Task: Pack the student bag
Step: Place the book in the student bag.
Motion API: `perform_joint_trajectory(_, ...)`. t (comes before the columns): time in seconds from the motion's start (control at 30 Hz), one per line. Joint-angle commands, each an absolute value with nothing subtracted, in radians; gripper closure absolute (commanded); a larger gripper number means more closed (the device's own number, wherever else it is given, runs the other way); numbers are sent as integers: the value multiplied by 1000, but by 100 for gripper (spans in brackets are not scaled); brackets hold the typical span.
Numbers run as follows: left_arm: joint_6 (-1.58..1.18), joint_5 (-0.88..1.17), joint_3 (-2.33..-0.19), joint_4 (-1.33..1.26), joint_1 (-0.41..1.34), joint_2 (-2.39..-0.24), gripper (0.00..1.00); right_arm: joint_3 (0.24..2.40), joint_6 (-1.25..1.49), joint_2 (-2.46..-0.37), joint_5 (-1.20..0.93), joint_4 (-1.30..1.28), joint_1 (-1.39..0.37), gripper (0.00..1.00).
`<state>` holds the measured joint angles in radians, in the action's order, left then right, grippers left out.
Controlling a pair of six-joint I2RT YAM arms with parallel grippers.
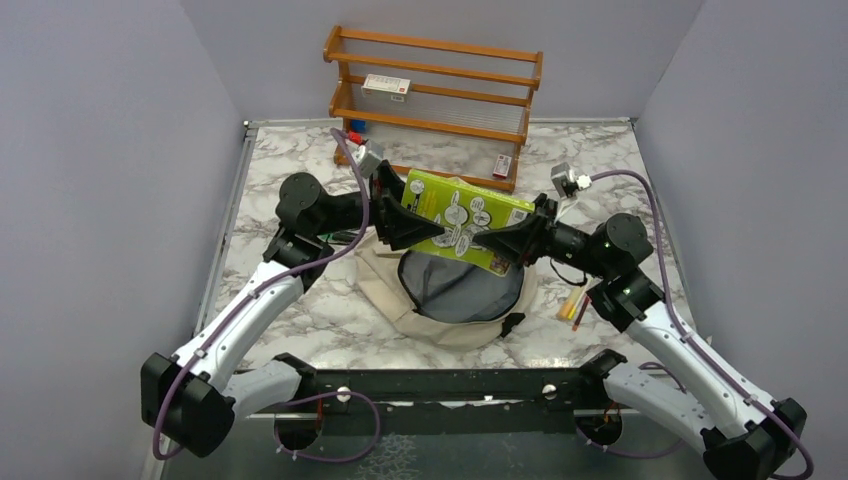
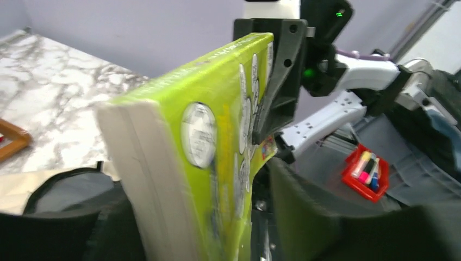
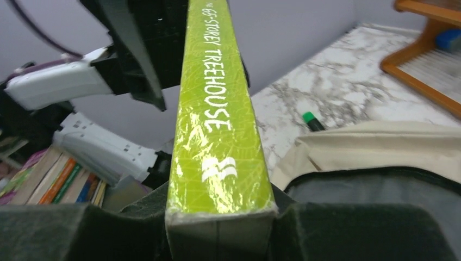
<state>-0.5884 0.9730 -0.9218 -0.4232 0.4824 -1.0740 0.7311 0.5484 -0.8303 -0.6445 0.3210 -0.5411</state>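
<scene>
The beige student bag (image 1: 400, 305) lies open at the table's middle front, its dark grey lining (image 1: 462, 290) facing up. A lime green book (image 1: 465, 218) hangs in the air above the bag's opening, held at its right end. My left gripper (image 1: 415, 228) is opening at its left end and my right gripper (image 1: 500, 240) is shut on its right end. The left wrist view shows the book's page edge and cover (image 2: 217, 136). The right wrist view shows its spine (image 3: 215, 119) between the pads, with the bag's beige fabric (image 3: 380, 147) below right.
A wooden rack (image 1: 435, 100) stands at the back with small boxes on its shelves. A yellow and red marker (image 1: 572, 305) lies right of the bag. A green-tipped marker (image 3: 311, 120) lies by the bag's edge. Grey walls close in both sides.
</scene>
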Motion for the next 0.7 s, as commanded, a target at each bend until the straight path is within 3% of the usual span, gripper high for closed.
perform_joint_trajectory(0.0, -518, 838, -974, -406, 488, -1098, 25, 801, 465, -769, -254, 44, -543, 100)
perform_joint_trajectory(0.2, -285, 639, -1093, -51, 493, -1193, 22, 824, 571, -699, 281, -287, -542, 99)
perform_joint_trajectory(0.3, -207, 520, -1082, 46, 536, -1212, 22, 830, 606, -720, 426, -401, -543, 99)
perform_joint_trajectory(0.5, -67, 58, -1117, 257, 800, -1311, 22, 912, 523, -883, 413, -507, -533, 100)
perform_joint_trajectory(0.67, -74, -115, -1104, 281, 913, -1394, 22, 956, 477, -941, 188, -489, -361, 99)
